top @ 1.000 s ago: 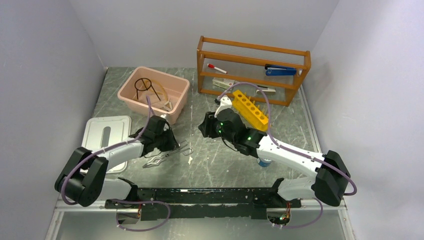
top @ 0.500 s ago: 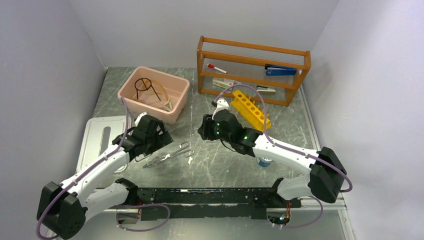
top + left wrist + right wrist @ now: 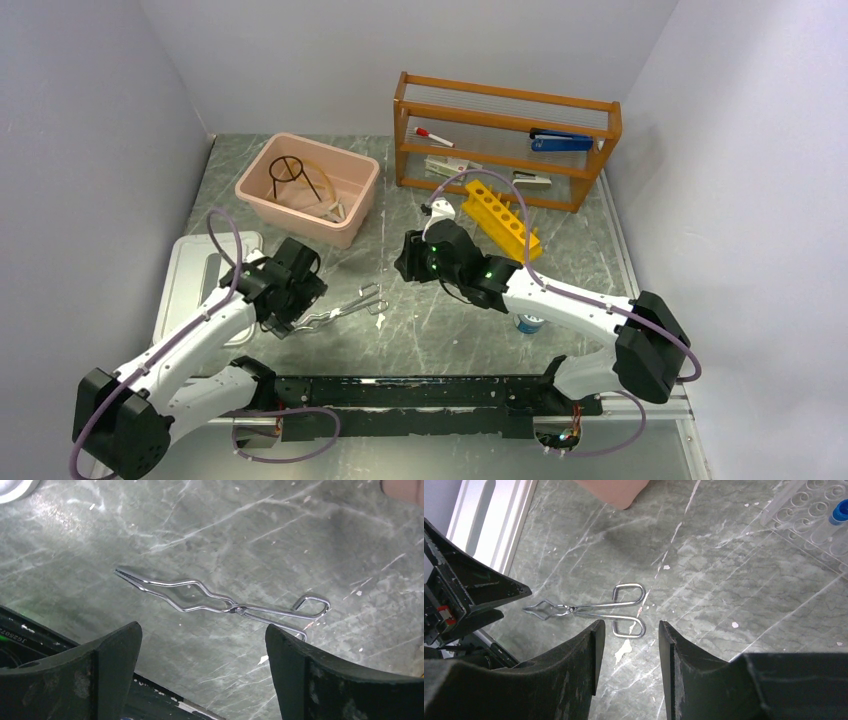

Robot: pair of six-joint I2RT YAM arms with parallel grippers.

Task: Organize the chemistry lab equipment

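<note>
The silvery metal tongs lie flat on the grey table between my two arms, also seen as tongs and tongs. My left gripper hangs just above and near-left of their tip; the left gripper stands wide open and holds nothing. My right gripper hovers to the right of the tongs' loop handles; the right gripper is open with only table between its fingers. The black wire ring stand and tan tubing rest in the pink bin.
A wooden shelf at the back holds a red-capped marker and a blue stapler. A yellow tube rack lies before it. A white lid sits at the left. A small blue-capped item stands under my right arm.
My left gripper has opened and drawn back toward the near left, off the tongs, which stay on the table. The right arm has shifted only slightly.
</note>
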